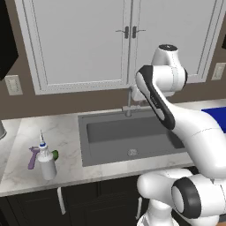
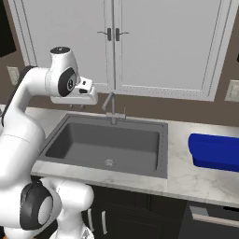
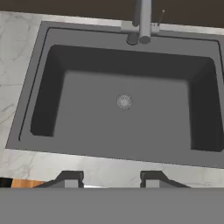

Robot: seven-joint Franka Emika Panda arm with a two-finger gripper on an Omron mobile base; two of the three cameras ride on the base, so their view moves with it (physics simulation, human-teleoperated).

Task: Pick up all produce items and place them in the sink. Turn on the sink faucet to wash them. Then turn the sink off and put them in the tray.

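Pincer fingertips stand partly apart, holding nothing, above the sink's front rim. Lime sits near the counter's front-left edge, behind the white bottle.

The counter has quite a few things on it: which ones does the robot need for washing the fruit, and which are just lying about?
Needed for the job:
- lime
- sink
- faucet
- blue tray

Just lying about:
- white bottle
- purple tool
- wall cabinets
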